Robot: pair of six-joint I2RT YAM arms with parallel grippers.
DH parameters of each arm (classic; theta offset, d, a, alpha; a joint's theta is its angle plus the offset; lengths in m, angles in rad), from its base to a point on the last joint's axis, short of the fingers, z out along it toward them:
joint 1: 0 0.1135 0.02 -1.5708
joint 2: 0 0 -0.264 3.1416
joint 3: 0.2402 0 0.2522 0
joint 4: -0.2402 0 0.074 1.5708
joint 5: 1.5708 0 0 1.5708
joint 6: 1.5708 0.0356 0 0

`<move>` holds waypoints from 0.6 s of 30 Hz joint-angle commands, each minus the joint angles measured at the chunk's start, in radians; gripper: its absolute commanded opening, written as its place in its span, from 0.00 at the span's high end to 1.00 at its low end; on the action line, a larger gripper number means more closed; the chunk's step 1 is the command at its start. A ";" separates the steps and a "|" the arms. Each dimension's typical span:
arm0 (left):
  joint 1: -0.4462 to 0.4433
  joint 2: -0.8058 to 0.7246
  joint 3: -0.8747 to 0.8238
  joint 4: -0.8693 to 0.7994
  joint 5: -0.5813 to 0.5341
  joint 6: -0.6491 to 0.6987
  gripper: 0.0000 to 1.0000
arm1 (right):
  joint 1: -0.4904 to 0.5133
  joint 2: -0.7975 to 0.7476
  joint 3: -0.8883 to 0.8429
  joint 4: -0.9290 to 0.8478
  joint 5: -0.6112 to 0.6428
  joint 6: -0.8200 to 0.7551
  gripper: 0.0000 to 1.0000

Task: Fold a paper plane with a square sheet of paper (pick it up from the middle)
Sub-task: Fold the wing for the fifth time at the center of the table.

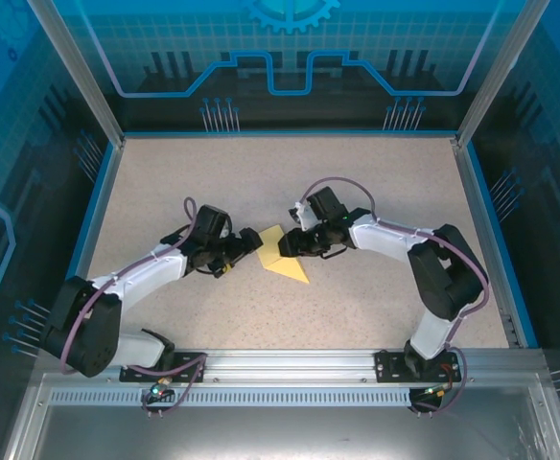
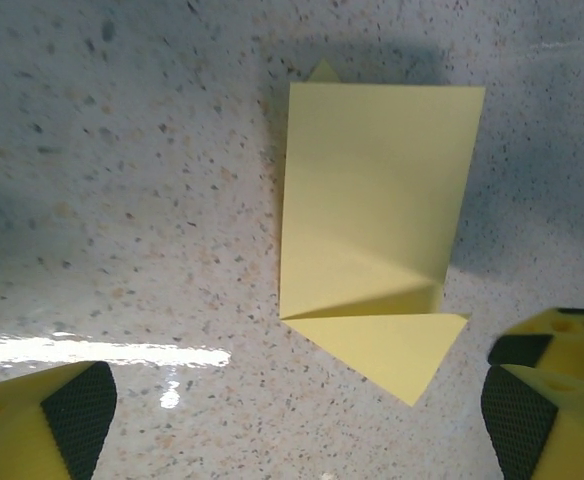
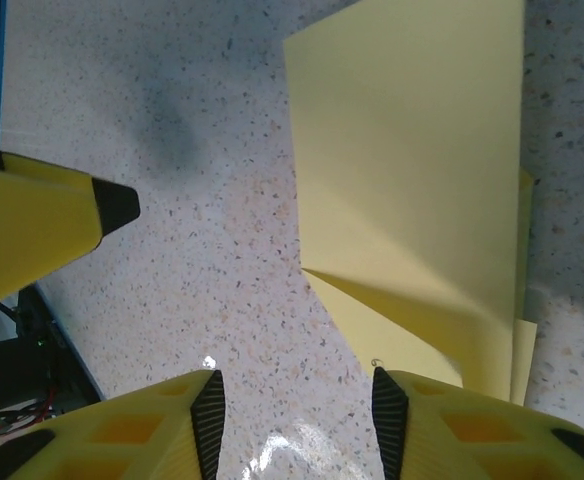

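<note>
Left hand (image 1: 237, 255) (spread wide, holding nothing) hovers just beside the folded sheet of paper (image 1: 282, 257).

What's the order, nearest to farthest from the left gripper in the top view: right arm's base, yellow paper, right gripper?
1. yellow paper, just right of the left gripper.
2. right gripper, over the paper's right side.
3. right arm's base, far right at the table's near edge.

Speckled table (image 1: 290, 182) w/ blue-panel walls (image 1: 290, 57)
</note>
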 commanded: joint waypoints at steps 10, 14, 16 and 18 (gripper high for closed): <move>-0.048 0.120 -0.019 0.181 0.153 -0.157 0.20 | -0.037 0.144 0.038 -0.014 -0.025 -0.024 0.58; -0.063 0.172 -0.012 0.231 0.181 -0.183 0.25 | -0.059 0.151 0.018 0.007 -0.038 -0.014 0.58; -0.071 0.193 0.000 0.240 0.186 -0.187 0.27 | -0.071 0.157 0.009 0.014 -0.054 -0.009 0.58; -0.076 0.212 0.010 0.246 0.190 -0.190 0.31 | -0.081 0.158 0.001 0.019 -0.077 0.004 0.59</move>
